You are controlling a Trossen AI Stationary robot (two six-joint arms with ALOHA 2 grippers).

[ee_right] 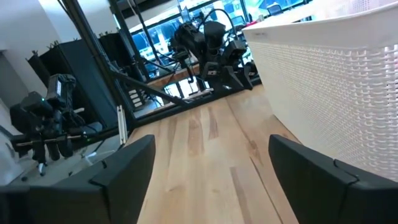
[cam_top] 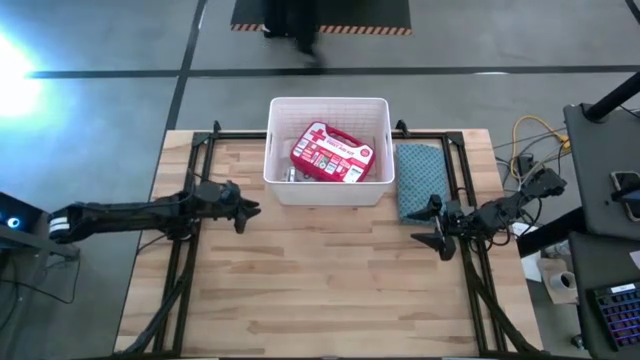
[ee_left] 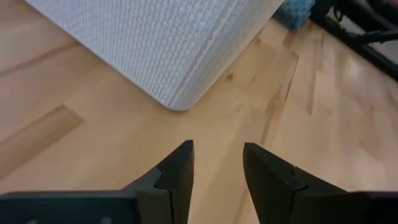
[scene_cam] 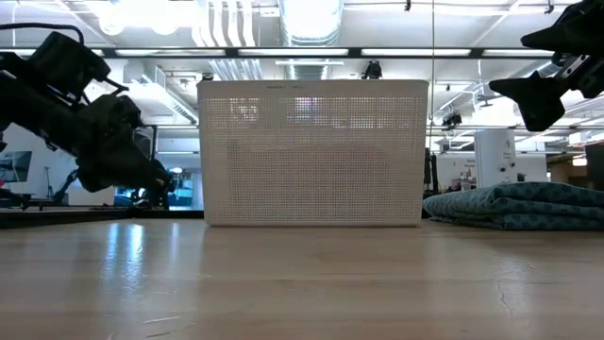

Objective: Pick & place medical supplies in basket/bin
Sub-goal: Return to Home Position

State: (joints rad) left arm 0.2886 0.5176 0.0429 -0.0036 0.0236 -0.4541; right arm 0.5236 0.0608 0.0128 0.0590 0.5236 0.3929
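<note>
The white basket (cam_top: 328,194) stands at the table's far middle; it also shows in the low view (scene_cam: 311,151). Inside it lies the red first-aid case (cam_top: 331,152) with a small item (cam_top: 291,175) beside it. My left gripper (cam_top: 250,213) hovers left of the basket's near left corner (ee_left: 177,99), mostly shut and empty. My right gripper (cam_top: 432,228) hovers right of the basket, over the near end of the blue folded cloth (cam_top: 419,180), open and empty. The other supplies are hidden or out of view.
The blue folded cloth (scene_cam: 519,206) lies on the table right of the basket. Black frame rails (cam_top: 190,190) run along the table's left and right sides. The near half of the wooden table (cam_top: 320,290) is bare.
</note>
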